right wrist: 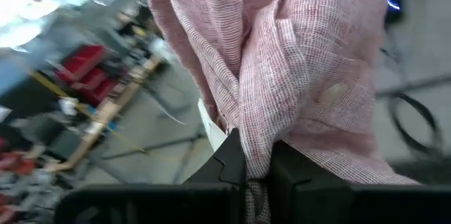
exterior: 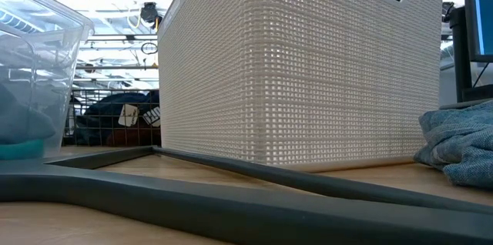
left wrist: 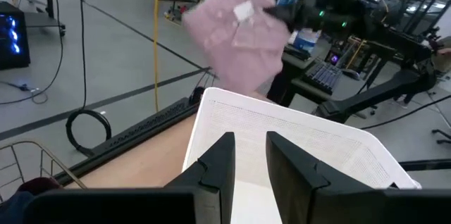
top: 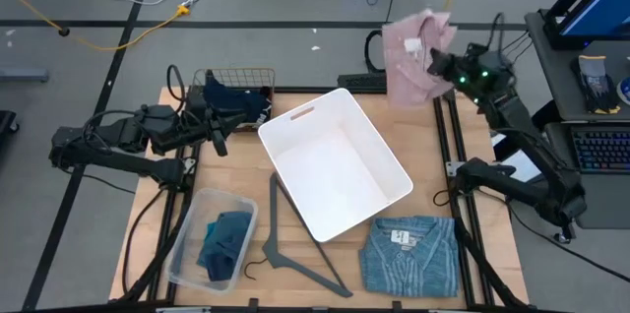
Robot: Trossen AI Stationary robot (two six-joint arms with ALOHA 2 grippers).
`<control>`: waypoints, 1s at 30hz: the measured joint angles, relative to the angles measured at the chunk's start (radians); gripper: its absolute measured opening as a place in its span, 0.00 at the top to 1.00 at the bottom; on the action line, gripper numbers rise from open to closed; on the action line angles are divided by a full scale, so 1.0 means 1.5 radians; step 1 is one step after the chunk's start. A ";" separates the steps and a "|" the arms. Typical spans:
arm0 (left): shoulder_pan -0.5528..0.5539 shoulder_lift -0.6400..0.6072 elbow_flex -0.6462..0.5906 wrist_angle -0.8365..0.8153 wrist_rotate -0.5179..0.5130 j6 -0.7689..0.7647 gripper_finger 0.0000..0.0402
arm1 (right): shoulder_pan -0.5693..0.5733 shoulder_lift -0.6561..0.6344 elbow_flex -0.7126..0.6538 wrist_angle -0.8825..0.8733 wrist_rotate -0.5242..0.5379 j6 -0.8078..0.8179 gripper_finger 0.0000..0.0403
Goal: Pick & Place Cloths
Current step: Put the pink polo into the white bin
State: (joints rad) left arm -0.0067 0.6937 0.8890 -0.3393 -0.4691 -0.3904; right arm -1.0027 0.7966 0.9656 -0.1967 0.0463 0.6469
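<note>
Two dark jointed arms, black cables, green lights on the right wrist.

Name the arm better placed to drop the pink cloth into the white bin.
Right: its gripper already clamps the pink woven cloth just beyond the white plastic bin. The left gripper is empty.

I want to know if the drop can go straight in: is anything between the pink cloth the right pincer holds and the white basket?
Nothing visible. The right pincer holds the pink cloth in the air just past the far corner of the white basket, whose open inside looks empty. The left pincer waits at the basket's other side.
</note>
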 joint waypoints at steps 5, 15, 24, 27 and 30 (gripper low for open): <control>0.000 0.000 0.000 0.000 0.001 0.000 0.80 | 0.000 0.012 0.087 0.018 -0.071 -0.003 0.97; 0.000 0.000 0.000 0.000 0.001 0.011 0.80 | 0.000 0.054 0.173 0.162 -0.340 -0.014 0.97; 0.000 0.000 0.000 0.000 0.001 0.010 0.80 | 0.000 0.082 0.173 0.352 -0.572 -0.068 0.97; 0.000 0.000 0.000 0.000 0.001 0.011 0.80 | 0.000 0.087 0.173 0.420 -0.647 -0.089 0.97; 0.000 0.000 0.000 0.000 0.001 0.011 0.80 | 0.000 0.087 0.173 0.484 -0.696 -0.095 0.97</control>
State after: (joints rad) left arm -0.0071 0.6937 0.8890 -0.3393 -0.4683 -0.3744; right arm -1.0022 0.9272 1.2259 0.5300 -0.9970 0.5046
